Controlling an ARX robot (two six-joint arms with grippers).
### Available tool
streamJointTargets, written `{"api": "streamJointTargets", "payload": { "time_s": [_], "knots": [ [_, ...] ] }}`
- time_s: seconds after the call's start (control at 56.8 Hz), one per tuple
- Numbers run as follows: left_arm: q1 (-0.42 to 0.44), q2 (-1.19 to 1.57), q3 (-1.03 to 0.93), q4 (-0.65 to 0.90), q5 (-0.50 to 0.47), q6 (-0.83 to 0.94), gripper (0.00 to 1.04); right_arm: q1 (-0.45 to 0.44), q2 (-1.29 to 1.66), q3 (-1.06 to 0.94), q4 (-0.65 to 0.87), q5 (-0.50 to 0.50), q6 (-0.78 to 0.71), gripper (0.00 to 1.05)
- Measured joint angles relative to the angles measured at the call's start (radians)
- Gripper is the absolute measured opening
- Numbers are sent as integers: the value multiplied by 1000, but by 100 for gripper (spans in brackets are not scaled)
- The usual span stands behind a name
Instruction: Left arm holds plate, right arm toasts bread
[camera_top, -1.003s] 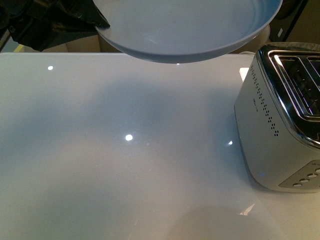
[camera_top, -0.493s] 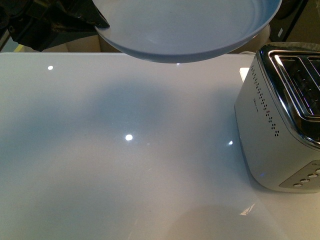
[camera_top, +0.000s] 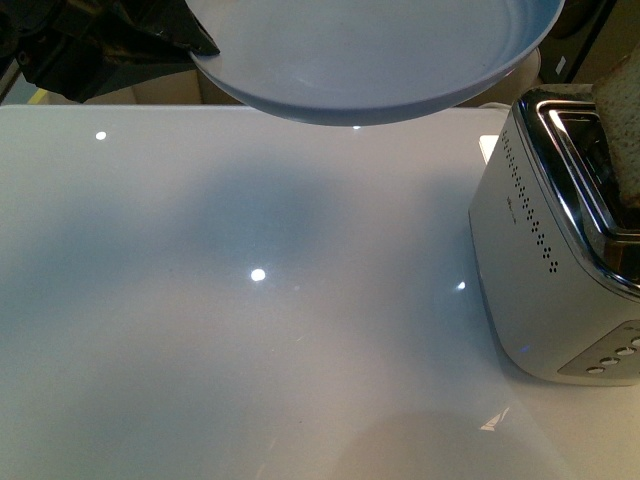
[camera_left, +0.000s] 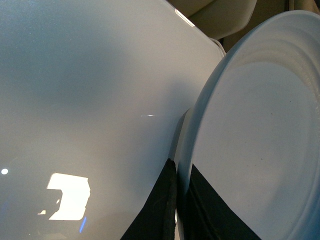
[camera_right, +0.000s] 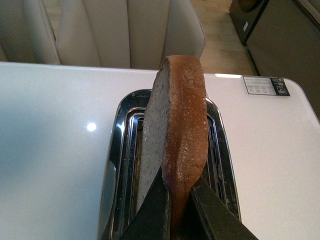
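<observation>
My left gripper (camera_left: 177, 200) is shut on the rim of the pale blue-grey plate (camera_left: 255, 125) and holds it up in the air. In the front view the plate (camera_top: 370, 55) hangs above the far side of the table, the black left arm (camera_top: 100, 45) at its left. My right gripper (camera_right: 177, 210) is shut on the bread (camera_right: 175, 135), a speckled brown slice held on edge above the toaster (camera_right: 120, 150) slots. In the front view the bread (camera_top: 620, 120) shows at the right edge over the toaster (camera_top: 545, 240).
The chrome toaster stands at the table's right side, its buttons (camera_top: 610, 360) facing front. The white glossy table (camera_top: 250, 300) spreads under the plate. Beige chairs (camera_right: 115, 30) stand beyond the far edge. A label (camera_right: 265, 86) lies on the table near the toaster.
The bread has come into the front view at the right edge, above the toaster slots. The plate and the left arm have not moved.
</observation>
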Motion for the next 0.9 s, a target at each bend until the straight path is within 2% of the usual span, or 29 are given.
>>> {"api": "streamJointTargets", "payload": {
  "time_s": [0.422, 0.862, 0.897],
  "knots": [
    [0, 0, 0, 0, 0, 0, 3, 7, 124, -9, 50, 12, -18, 3],
    [0, 0, 0, 0, 0, 0, 3, -1, 308, -58, 229, -18, 9, 3],
    [0, 0, 0, 0, 0, 0, 3, -2, 314, -61, 232, -23, 13, 8]
  ]
}}
